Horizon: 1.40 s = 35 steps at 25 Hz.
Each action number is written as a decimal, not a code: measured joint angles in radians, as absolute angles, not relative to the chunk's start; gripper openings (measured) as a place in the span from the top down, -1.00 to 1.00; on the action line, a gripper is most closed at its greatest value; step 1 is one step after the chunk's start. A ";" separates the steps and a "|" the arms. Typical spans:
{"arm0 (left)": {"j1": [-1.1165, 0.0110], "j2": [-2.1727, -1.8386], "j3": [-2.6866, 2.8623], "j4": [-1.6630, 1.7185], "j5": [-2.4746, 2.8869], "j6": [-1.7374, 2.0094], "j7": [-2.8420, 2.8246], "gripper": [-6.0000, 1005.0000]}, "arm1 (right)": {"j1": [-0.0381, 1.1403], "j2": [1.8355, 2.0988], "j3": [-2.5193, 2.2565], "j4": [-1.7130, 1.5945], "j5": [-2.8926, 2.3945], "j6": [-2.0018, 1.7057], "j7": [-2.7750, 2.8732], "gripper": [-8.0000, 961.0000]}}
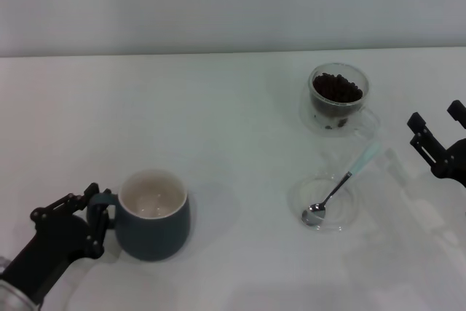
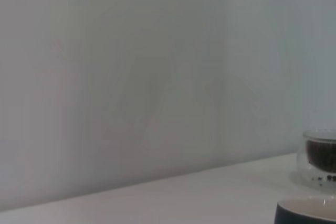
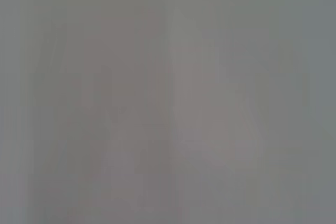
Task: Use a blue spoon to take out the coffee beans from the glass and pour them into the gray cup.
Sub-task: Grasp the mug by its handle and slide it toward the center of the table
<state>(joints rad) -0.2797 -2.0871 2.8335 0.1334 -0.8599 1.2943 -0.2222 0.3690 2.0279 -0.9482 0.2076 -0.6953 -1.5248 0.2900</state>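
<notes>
The gray cup (image 1: 153, 216) stands at the front left, empty, with a cream inside; its rim shows in the left wrist view (image 2: 307, 211). My left gripper (image 1: 100, 220) is at the cup's left side, shut on its small handle. The glass (image 1: 338, 97) stands at the back right, holding a heap of coffee beans (image 1: 336, 88); it also shows in the left wrist view (image 2: 319, 157). The blue spoon (image 1: 341, 185) lies with its metal bowl in a flat clear saucer (image 1: 325, 200) and its pale handle pointing toward the back right. My right gripper (image 1: 437, 123) is open and empty, to the right of the spoon.
The white table (image 1: 218, 121) ends at a plain wall behind. The right wrist view shows only a blank grey surface.
</notes>
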 joint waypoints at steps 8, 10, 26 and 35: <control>-0.321 -2.088 2.834 0.185 -0.862 1.243 -0.185 0.67 | 0.368 2.028 -0.951 0.209 -0.697 -1.527 0.290 -0.57; -0.331 -2.088 2.834 0.192 -0.862 1.230 -0.185 0.67 | 0.371 2.028 -0.953 0.210 -0.697 -1.528 0.290 -0.57; -0.376 -2.092 2.843 0.265 -0.781 1.105 -0.100 0.70 | 0.375 2.028 -0.949 0.211 -0.721 -1.541 0.292 -0.57; -0.365 -2.091 2.842 0.267 -0.781 1.097 -0.085 0.71 | 0.375 2.028 -0.948 0.213 -0.721 -1.541 0.293 -0.57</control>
